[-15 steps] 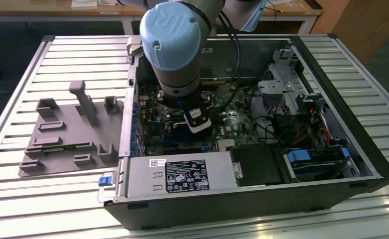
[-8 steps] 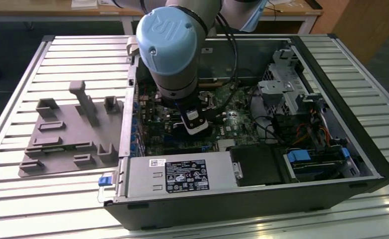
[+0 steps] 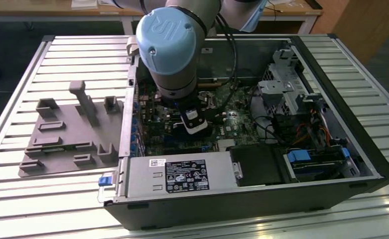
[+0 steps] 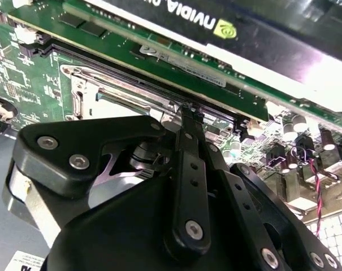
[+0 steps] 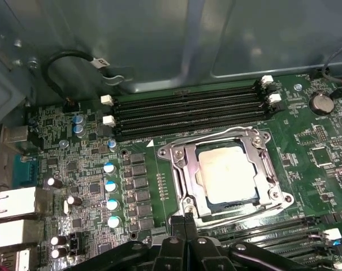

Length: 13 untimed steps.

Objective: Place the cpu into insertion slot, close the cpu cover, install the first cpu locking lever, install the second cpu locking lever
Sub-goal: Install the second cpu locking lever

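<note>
1. The gripper [image 3: 193,124] hangs inside the open computer case [image 3: 370,149], near the middle of the exterior view; a grey moulded tray [image 3: 61,134] lies outside the case at nine o'clock of it
2. In the first wrist view the cpu [image 5: 227,172] sits flat in the insertion slot [image 5: 238,207], and the cpu cover [image 5: 185,169] lies down around it, its window framing the pale metal top
3. The pincer is closed: in both wrist views the two fingers [image 5: 177,226] meet with no gap, and I cannot tell whether a thin lever is caught between them; the tip touches or nearly touches the slot's rim on the side away from the long memory slots [image 5: 187,113]
4. Likely risk: the narrow tip slips off the rim or a springy lever, and strikes the green board or the small parts just beside the slot
5. Likely risk: a push at a slant lifts the cover or strains the seated chip beneath it
6. Whether either locking lever is hooked, I cannot tell
7. The first wrist view gives the whole chip and cover; the second wrist view gives the closed gripper [image 4: 187,110] close up against the slot's metal corner, with a large black graphics card [image 4: 244,34] beyond it; the exterior view gives the arm's place in the case
</note>
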Available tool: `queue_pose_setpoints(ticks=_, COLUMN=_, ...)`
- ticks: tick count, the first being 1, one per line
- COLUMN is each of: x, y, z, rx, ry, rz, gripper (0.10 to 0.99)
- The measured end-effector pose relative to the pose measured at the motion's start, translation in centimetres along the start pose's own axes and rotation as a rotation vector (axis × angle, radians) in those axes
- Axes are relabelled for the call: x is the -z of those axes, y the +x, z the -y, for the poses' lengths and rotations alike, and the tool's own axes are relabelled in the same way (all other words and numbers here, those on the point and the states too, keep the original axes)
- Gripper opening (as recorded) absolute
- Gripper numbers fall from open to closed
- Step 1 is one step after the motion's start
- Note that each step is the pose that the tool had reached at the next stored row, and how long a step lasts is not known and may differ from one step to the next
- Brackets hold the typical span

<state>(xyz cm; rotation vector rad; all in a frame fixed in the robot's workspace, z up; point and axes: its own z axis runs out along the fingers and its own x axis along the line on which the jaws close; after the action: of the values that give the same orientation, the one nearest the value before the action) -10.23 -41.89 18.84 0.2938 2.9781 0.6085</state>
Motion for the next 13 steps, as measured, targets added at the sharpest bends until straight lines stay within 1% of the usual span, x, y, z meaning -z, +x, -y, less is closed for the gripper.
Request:
queue_pose_setpoints(ticks=9, x=-0.39, y=0.18, z=-0.44, rx=0.000, ry=0.000, rz=0.0001, gripper=0.102)
queue_pose_setpoints(ticks=13, x=-0.56, y=0.26, z=-0.52, rx=0.000, ry=0.000, rz=0.0000, gripper=0.102)
